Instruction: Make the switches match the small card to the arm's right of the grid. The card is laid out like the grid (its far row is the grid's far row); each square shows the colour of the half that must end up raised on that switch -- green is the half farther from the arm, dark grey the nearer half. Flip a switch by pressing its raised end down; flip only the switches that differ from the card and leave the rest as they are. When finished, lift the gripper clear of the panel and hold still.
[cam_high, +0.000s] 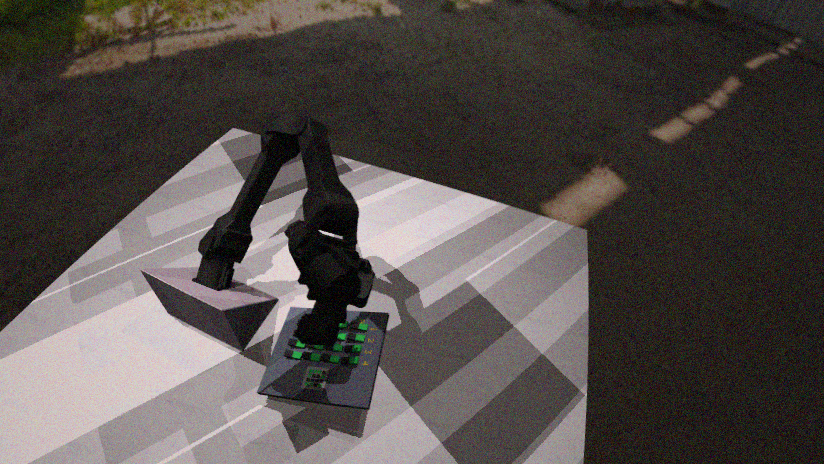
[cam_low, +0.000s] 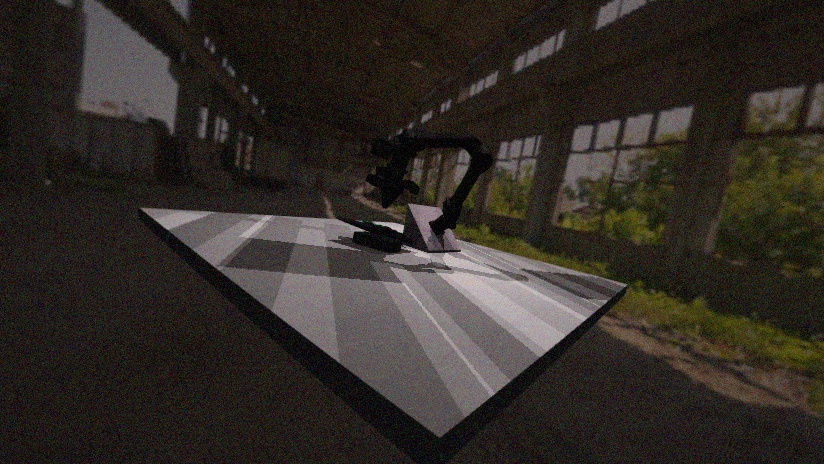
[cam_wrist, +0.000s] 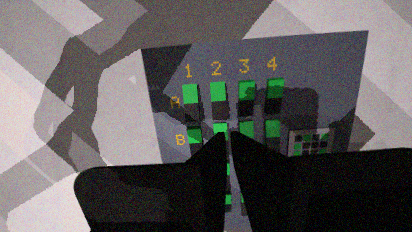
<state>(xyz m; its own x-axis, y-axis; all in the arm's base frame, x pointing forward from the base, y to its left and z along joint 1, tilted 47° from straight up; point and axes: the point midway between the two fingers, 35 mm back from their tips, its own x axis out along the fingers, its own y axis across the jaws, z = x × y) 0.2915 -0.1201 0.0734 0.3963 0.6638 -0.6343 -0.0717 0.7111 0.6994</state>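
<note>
Top view: the claw (cam_high: 315, 337) hangs over the switch panel (cam_high: 360, 391) on the counter (cam_high: 490, 322).

Exterior view: panel barely visible.

Wrist view: fingers together, gripping nothing, tips near column 2. The card (cam_wrist: 310, 141) lies at 3 o'clock. Descend squarely onto one raised end only.

A dim hall (cam_low: 322, 86) with tall windows (cam_low: 622, 149) stood behind the pincer (cam_wrist: 226, 140). Green bushes (cam_low: 772, 201) showed outside. The grey-striped tabletop (cam_low: 357, 311) lay below it on dark floor (cam_low: 103, 345).
</note>
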